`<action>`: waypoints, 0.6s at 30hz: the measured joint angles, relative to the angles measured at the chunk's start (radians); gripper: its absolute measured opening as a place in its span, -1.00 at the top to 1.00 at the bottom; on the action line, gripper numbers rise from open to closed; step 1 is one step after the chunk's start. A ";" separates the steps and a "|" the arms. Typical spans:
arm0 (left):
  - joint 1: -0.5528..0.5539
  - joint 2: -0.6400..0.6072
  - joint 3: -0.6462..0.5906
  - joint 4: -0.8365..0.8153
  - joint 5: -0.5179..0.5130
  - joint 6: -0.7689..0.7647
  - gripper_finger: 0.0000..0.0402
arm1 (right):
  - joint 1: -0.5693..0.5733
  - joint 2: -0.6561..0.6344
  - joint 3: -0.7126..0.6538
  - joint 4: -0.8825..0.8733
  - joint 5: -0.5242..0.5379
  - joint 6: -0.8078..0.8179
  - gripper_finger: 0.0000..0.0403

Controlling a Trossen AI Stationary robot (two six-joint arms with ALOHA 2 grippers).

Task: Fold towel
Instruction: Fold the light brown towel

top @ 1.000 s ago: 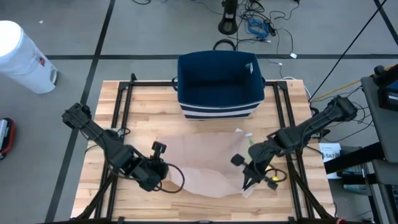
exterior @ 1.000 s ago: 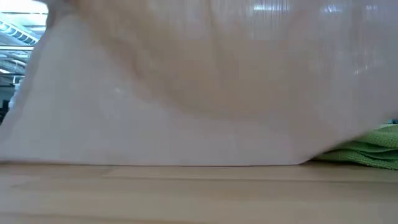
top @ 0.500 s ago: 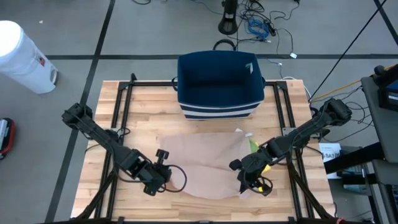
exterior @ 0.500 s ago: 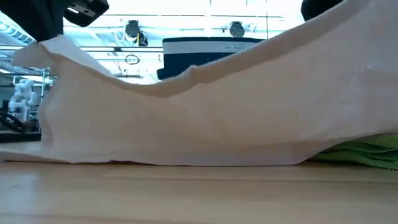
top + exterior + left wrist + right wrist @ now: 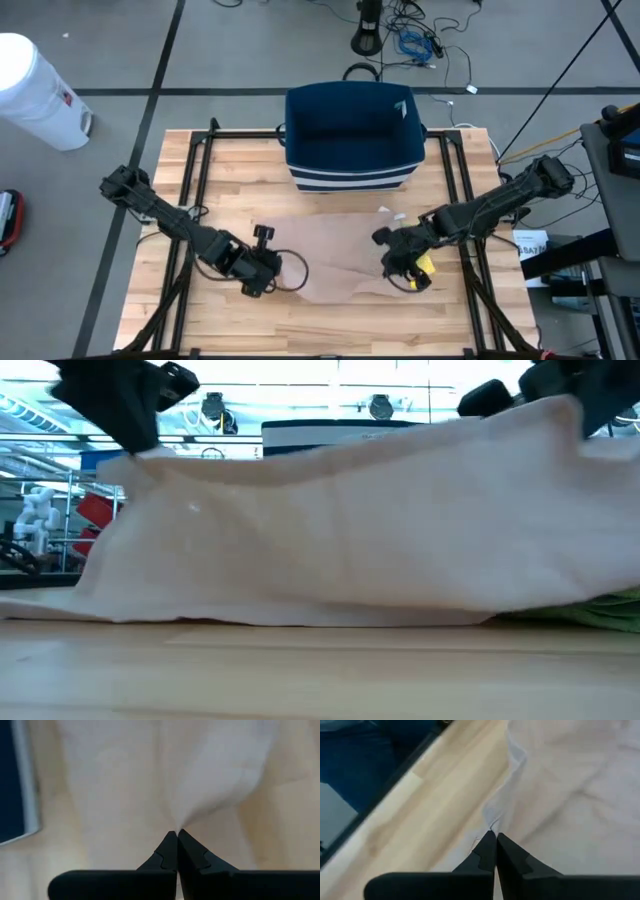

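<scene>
Towel: a pale beige towel (image 5: 335, 262) lies on the wooden tabletop (image 5: 240, 180), on the near side of the navy bin (image 5: 352, 135); its near edge is lifted off the wood at both corners, while its far part lies flat toward the bin.
Towel from table height: the cloth (image 5: 340, 530) hangs like a low curtain between two raised corners, its lower fold resting on the tabletop (image 5: 320, 670).
Left claw: the left claw (image 5: 272, 283) is at the towel's near left corner, further from the bin than the flat part; fingers pressed together and pinching the cloth.
Left claw, wrist view: the two dark fingertips (image 5: 176, 840) meet at a point, with the towel (image 5: 165, 775) fanning away from them in creases.
Right claw: the right claw (image 5: 398, 270) is at the towel's near right corner, also pressed together and pinching the cloth.
Right claw, wrist view: the fingertips (image 5: 492, 840) are closed on a wrinkled edge of the towel (image 5: 570, 795), beside bare wood.
Green cloth: a green and yellow bundle (image 5: 424, 264) lies just beside the right claw, on the side away from the towel's middle; from table height it peeks out at the towel's lower edge (image 5: 610, 608).
Bin: dark blue with pale stripes near its base, standing at the far middle of the tabletop.
Beyond the tabletop: a white cylindrical container (image 5: 38, 90) stands on the floor, well off to the left of the bin.
</scene>
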 joint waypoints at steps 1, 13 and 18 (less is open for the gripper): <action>0.012 0.000 0.000 -0.008 -0.019 0.000 1.00 | -0.015 -0.009 0.000 -0.010 0.002 -0.018 1.00; 0.140 0.000 0.000 -0.042 -0.081 0.019 1.00 | -0.212 -0.085 0.001 -0.118 0.191 -0.252 1.00; 0.173 0.000 0.000 -0.064 -0.081 -0.005 1.00 | -0.298 -0.061 0.001 -0.124 0.191 -0.348 1.00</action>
